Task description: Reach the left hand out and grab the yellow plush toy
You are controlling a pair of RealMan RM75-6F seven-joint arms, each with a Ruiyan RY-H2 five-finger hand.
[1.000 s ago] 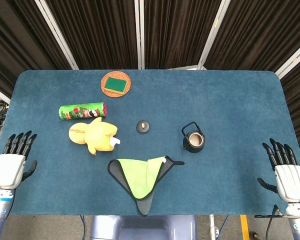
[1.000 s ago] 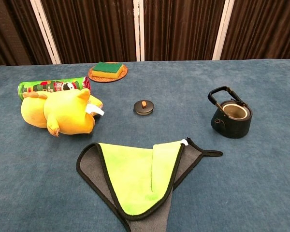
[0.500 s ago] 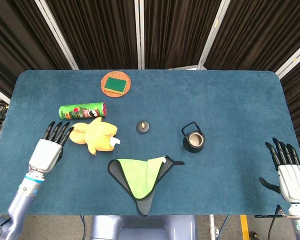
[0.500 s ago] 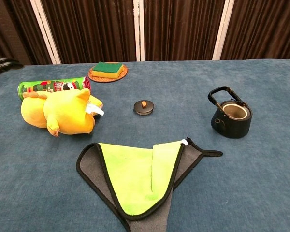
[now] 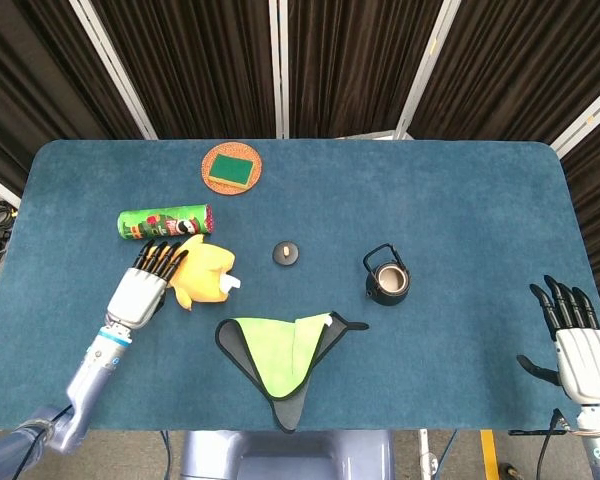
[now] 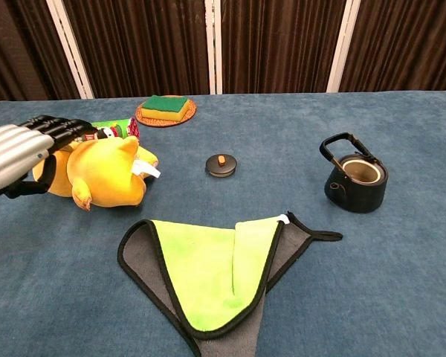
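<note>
The yellow plush toy [image 5: 206, 272] [image 6: 108, 175] lies on the blue table [image 5: 460, 200], just in front of a green chips can. My left hand [image 5: 144, 284] [image 6: 22, 152] hovers over the toy's left end, fingers spread and stretched forward, covering its head; it holds nothing, and contact cannot be told. My right hand [image 5: 577, 345] rests open at the table's near right edge, far from the toy; the chest view does not show it.
A green chips can [image 5: 165, 222] lies right behind the toy. A green sponge on a round coaster [image 5: 231, 168] sits further back. A small black lid [image 5: 286, 253], a black teapot [image 5: 386, 277] and a green-and-grey cloth [image 5: 285, 355] lie to the right.
My left hand has swung from the table's left edge rightward and forward until it is over the plush toy's left end. The right hand and the toy have stayed put.
</note>
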